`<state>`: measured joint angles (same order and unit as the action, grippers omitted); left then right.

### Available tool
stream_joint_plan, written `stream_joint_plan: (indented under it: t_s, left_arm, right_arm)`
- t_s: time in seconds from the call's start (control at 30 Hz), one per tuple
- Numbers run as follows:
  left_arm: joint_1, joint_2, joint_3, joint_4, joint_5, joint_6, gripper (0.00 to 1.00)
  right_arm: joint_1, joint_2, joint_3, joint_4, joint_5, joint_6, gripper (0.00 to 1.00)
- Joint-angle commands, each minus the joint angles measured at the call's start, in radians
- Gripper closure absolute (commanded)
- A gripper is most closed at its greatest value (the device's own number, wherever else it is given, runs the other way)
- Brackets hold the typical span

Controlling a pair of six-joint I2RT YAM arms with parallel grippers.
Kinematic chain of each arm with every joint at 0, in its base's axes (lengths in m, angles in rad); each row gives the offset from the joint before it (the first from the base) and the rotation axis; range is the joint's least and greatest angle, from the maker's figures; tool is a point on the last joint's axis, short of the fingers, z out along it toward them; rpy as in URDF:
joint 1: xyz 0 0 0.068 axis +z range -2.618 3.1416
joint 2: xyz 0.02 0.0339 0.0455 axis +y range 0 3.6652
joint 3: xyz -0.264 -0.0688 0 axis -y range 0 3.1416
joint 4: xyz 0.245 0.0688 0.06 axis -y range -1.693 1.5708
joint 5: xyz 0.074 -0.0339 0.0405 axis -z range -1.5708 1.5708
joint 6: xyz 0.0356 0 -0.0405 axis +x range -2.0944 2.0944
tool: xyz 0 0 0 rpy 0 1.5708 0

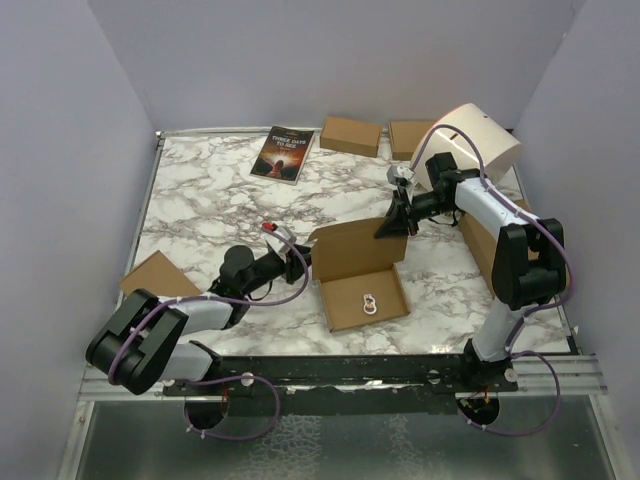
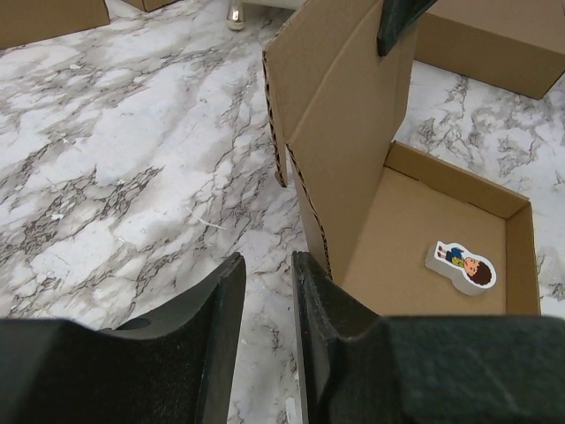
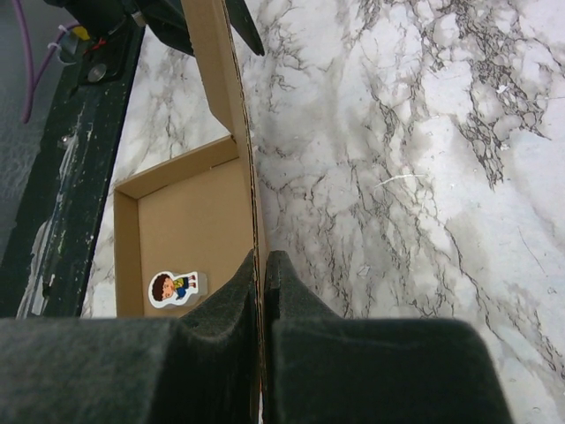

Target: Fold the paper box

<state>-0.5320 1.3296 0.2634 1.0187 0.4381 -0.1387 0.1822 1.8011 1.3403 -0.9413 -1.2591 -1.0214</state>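
The paper box (image 1: 365, 290) lies at the table's middle as a shallow brown tray with its lid flap (image 1: 355, 245) standing up along the far side. A small white boy figure (image 1: 369, 302) lies in the tray and also shows in the left wrist view (image 2: 461, 267) and the right wrist view (image 3: 177, 288). My right gripper (image 1: 392, 222) is shut on the lid's right edge (image 3: 238, 132), pinching the cardboard between its fingertips (image 3: 262, 258). My left gripper (image 1: 300, 262) is raised at the box's left side, jaws a little apart and empty (image 2: 269, 261), right beside the lid's left edge (image 2: 305, 190).
A book (image 1: 283, 153) and two small brown boxes (image 1: 350, 135) (image 1: 410, 135) lie along the back. A white cylinder (image 1: 480, 140) stands at the back right. Another brown box (image 1: 485, 245) lies under the right arm, and one (image 1: 160, 275) sits at the left.
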Motion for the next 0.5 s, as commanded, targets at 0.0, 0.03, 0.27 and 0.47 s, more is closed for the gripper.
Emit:
stream_joint_plan:
  t_s: [0.0,0.03,0.27,0.47]
  left_arm:
    - [-0.013,-0.063,-0.026,0.004,0.053,0.013,0.68]
    - [-0.013,-0.075,-0.029,-0.004,0.055,0.015,0.68]
    - [-0.013,-0.088,-0.034,-0.005,0.096,0.021,0.65]
    - [-0.014,-0.021,-0.016,0.062,0.152,-0.014,0.62]
  right_arm:
    - [0.006,-0.017,-0.002,0.032,0.002,-0.011,0.99]
    - [0.005,-0.017,-0.003,0.031,0.001,-0.013,0.99]
    - [0.006,-0.016,-0.003,0.028,-0.004,-0.018,0.99]
    - [0.007,-0.013,-0.005,0.022,-0.009,-0.027,0.99]
